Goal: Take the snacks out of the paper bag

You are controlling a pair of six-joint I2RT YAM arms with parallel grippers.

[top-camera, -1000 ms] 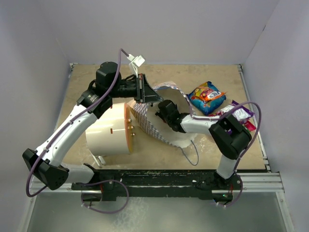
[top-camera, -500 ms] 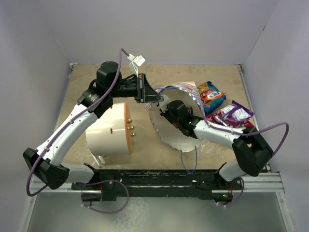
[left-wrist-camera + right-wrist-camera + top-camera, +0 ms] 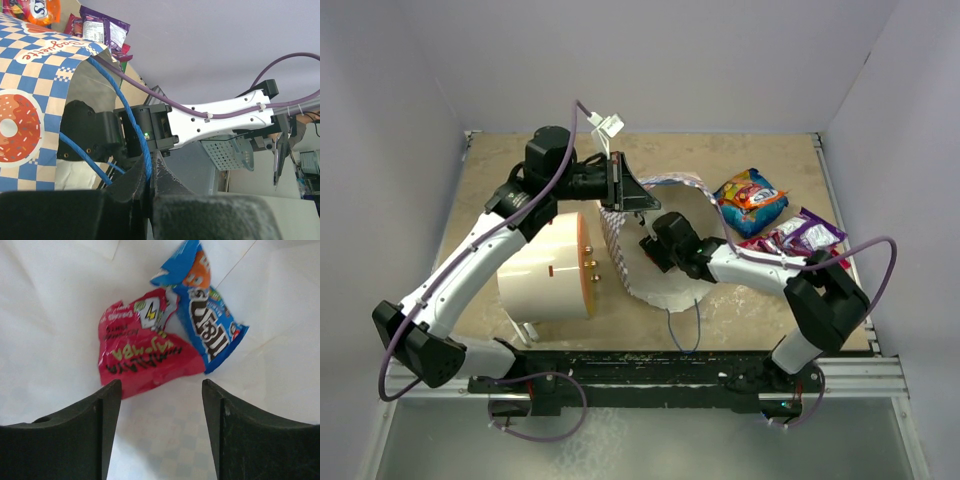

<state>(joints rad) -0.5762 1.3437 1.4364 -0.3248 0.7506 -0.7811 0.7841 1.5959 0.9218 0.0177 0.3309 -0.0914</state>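
Observation:
The paper bag [image 3: 623, 262] lies on its side mid-table, its mouth facing right, its blue-and-white checks [image 3: 35, 95] filling the left of the left wrist view. My left gripper [image 3: 148, 172] is shut on the bag's blue cord handle [image 3: 131, 115] and holds the rim up; in the top view the left gripper [image 3: 645, 203] is above the mouth. My right gripper [image 3: 650, 245] reaches into the bag. It stands open [image 3: 159, 390], just short of a red packet [image 3: 145, 357] and a blue packet [image 3: 207, 332] lying on the white inside. More snacks, blue-and-orange [image 3: 750, 200] and purple [image 3: 807, 232], lie on the table to the right.
A big white cylinder [image 3: 542, 272] with a tan face lies left of the bag, close to its closed end. Grey walls close in the table on three sides. The loose blue cord [image 3: 682, 325] trails toward the near edge.
The right gripper's jaws have spread open inside the bag. The bag's mouth swung right and then back left as the right arm shifted. The left gripper kept its hold on the handle.

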